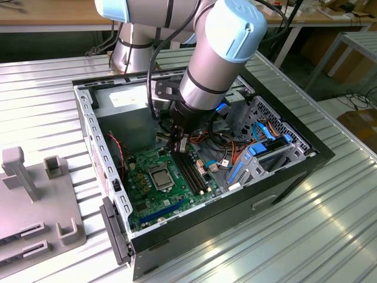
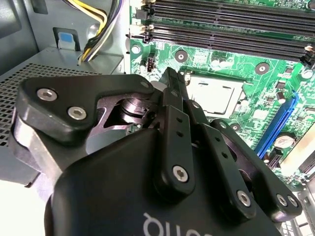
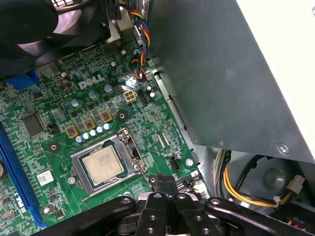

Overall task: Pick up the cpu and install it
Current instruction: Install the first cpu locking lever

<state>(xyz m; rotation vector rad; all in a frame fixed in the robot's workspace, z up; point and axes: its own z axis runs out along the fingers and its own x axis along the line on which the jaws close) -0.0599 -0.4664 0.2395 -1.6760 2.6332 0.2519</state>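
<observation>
Fingers (image 3: 165,189) of the gripper (image 1: 178,145) stand pressed together with nothing clamped between them; in both wrist views the black tips meet in a single closed point above the green circuit board (image 3: 162,123). Largest item in the exterior view is the ribbed metal table (image 1: 306,236), on which an open black computer case (image 1: 235,203) rests with its side panel off. Beside it, toward the exterior view's left, lies a grey fixture tray (image 1: 35,200) with upright posts. One silver-and-blue robot arm (image 1: 221,53) reaches down from above into the case. Inside the case, the circuit board lies flat on the floor, with a grey metal box (image 3: 221,69) along one side and blue-trimmed drive brackets (image 1: 262,154) toward the exterior view's right. Black memory slots (image 2: 226,22) run in parallel rows across the board, and the gripper's tip hangs close above their end, near the board's edge. A square metal-framed socket (image 3: 106,162) is fixed near the board's centre. Sitting flat inside that socket is the cpu (image 3: 102,164), silvery face upward, apart from the gripper. Yellow and multicoloured cables (image 3: 236,189) pass along the case wall near the gripper.
</observation>
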